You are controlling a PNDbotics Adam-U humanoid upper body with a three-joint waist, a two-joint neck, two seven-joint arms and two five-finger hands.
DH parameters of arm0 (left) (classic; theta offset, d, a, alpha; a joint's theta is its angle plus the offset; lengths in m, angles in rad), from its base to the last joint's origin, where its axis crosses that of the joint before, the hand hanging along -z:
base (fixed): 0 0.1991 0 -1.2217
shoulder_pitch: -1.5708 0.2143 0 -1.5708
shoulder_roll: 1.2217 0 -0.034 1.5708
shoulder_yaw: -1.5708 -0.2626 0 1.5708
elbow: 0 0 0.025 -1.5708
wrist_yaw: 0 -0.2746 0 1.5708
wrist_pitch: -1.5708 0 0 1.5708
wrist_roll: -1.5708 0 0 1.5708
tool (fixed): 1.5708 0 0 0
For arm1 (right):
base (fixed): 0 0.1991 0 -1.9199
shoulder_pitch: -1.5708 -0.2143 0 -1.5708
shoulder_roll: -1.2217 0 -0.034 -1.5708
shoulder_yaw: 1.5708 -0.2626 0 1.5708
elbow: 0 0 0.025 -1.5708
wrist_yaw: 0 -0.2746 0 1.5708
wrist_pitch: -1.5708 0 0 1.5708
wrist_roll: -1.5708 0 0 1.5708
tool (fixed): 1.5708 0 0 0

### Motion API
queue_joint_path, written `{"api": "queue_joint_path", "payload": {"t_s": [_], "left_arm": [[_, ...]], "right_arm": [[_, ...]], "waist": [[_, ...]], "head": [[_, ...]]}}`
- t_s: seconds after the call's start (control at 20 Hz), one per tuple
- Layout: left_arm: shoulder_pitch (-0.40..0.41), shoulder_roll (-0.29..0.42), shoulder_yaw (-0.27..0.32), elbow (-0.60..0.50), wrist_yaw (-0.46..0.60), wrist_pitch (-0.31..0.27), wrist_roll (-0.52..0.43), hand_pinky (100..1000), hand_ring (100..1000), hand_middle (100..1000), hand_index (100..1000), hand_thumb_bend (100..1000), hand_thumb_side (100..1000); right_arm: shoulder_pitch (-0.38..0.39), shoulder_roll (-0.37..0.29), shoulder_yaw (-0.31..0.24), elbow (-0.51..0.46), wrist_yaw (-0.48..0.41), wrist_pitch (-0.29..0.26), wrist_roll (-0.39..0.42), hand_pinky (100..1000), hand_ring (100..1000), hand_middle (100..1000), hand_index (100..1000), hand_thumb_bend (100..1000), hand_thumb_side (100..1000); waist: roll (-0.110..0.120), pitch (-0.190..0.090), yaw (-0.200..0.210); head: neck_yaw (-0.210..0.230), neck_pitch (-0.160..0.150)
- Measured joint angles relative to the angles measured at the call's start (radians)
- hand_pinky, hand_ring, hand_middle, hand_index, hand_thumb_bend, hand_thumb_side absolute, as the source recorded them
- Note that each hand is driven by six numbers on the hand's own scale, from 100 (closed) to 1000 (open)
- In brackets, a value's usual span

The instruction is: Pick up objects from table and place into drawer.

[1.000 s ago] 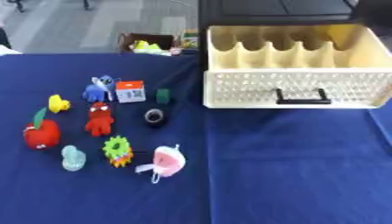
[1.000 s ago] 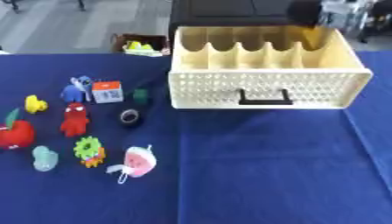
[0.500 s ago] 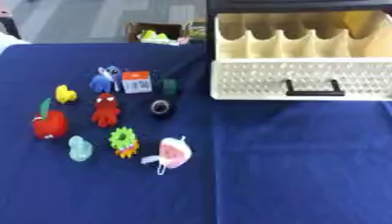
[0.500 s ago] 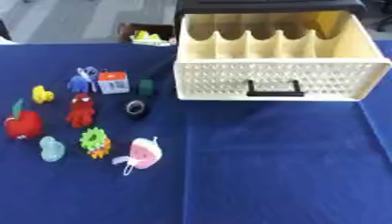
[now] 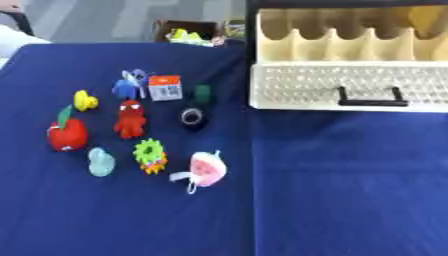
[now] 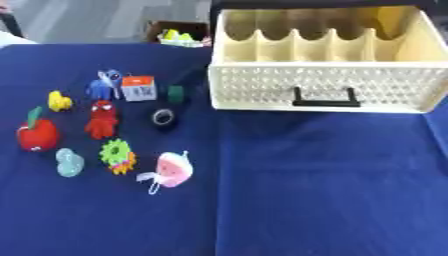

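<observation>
We cannot see either of our hands, so we cannot tell what they are doing. The toys [image 5: 131, 132] lie in a bunch on the blue table [image 5: 350, 190], left of the open drawer [image 6: 319, 75]. They sit close together, so grabbing one could knock another away.

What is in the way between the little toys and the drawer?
Nothing visible. Bare blue tablecloth lies between the toys, such as the pink toy and the red apple, and the open cream drawer. No hand shows in either view.
</observation>
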Motion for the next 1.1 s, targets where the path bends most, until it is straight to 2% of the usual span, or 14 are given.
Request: {"api": "queue_joint_path", "payload": {"t_s": [0.05,0.15,0.4,0.5,0.65,0.8,0.95,1.0,1.1], "left_arm": [[-0.017,0.023,-0.019,0.010,-0.016,-0.001,-0.015,647,653,693,840,205,804],[-0.047,0.064,-0.058,0.033,-0.046,-0.008,-0.045,652,659,691,843,213,807],[-0.100,0.133,-0.158,0.108,-0.119,-0.050,-0.119,667,685,694,970,226,864],[-0.117,0.149,-0.199,0.142,-0.148,-0.076,-0.147,673,700,715,962,269,868],[-0.152,0.156,-0.258,0.195,-0.193,-0.119,-0.192,684,718,739,934,337,864],[-0.192,0.156,-0.307,0.244,-0.238,-0.162,-0.236,684,718,730,847,357,885],[-0.229,0.154,-0.355,0.296,-0.281,-0.203,-0.280,680,715,723,857,364,907],[-0.244,0.153,-0.372,0.313,-0.295,-0.217,-0.294,675,712,725,898,371,908],[-0.272,0.143,-0.403,0.340,-0.323,-0.245,-0.322,666,711,743,923,381,904]], "right_arm": [[0.000,0.001,0.003,0.000,-0.005,-0.002,-0.016,558,434,385,765,123,1000],[0.000,0.007,0.008,0.000,-0.016,-0.007,-0.045,557,433,383,764,122,1000],[0.007,0.021,0.025,0.000,-0.046,-0.018,-0.119,553,429,377,763,117,1000],[0.009,0.027,0.034,0.000,-0.056,-0.020,-0.148,553,426,374,764,114,1000],[0.013,0.031,0.049,0.000,-0.069,-0.024,-0.192,554,424,372,764,106,1000],[0.018,0.036,0.067,0.000,-0.083,-0.027,-0.236,553,421,369,763,100,1000],[0.019,0.036,0.083,0.000,-0.095,-0.028,-0.280,554,421,368,761,100,1000],[0.022,0.036,0.088,0.000,-0.099,-0.029,-0.294,554,421,367,761,100,1000],[0.026,0.038,0.098,0.000,-0.108,-0.031,-0.322,554,420,367,761,100,1000]], "waist": [[0.001,-0.001,0.000],[0.002,-0.004,-0.002],[0.006,-0.006,-0.008],[0.008,-0.006,-0.013],[0.010,-0.006,-0.015],[0.011,-0.006,-0.017],[0.014,-0.006,-0.018],[0.014,-0.007,-0.019],[0.015,-0.009,-0.019]], "head": [[-0.001,0.000],[-0.002,0.000],[-0.002,-0.002],[-0.002,-0.002],[-0.001,-0.002],[0.000,-0.002],[0.002,-0.002],[0.003,-0.002],[0.004,-0.002]]}}
